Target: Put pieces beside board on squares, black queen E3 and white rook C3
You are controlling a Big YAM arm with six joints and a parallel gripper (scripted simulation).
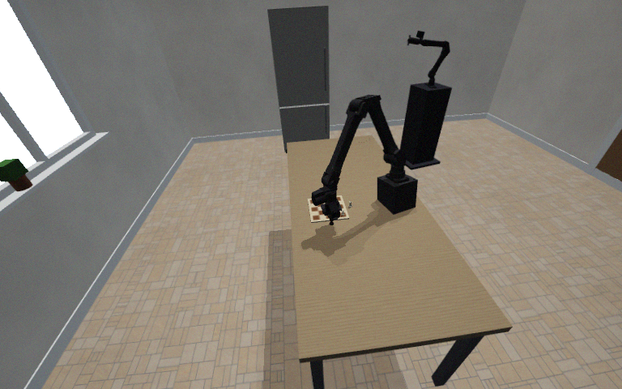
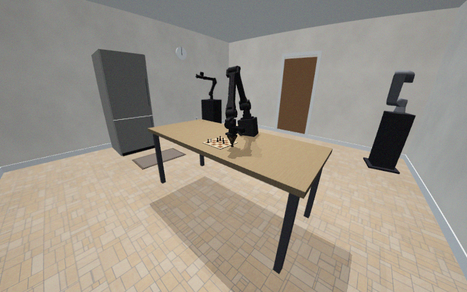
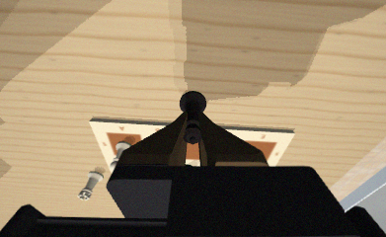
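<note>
My gripper (image 1: 331, 220) (image 2: 231, 142) (image 3: 193, 118) is shut on the black queen (image 3: 193, 101), just outside the lettered edge of the board (image 1: 310, 212) (image 2: 211, 145) (image 3: 99, 129). The queen is upright between the fingertips, its round base showing below them; whether the base touches the table cannot be told. The white rook (image 1: 350, 204) (image 3: 91, 185) stands on the table beside the board, past the A side. E3 and C3 are hidden by the gripper in the wrist view and too small to read in the top and exterior views.
A white piece (image 1: 342, 212) (image 3: 122, 148) stands on the corner square by the letter A. Several black pieces stand on the board, among them a tall one (image 2: 219, 138) and one near the far left corner (image 2: 208, 140). The arm's base block (image 1: 396, 194) (image 2: 248, 126) stands behind the board.
</note>
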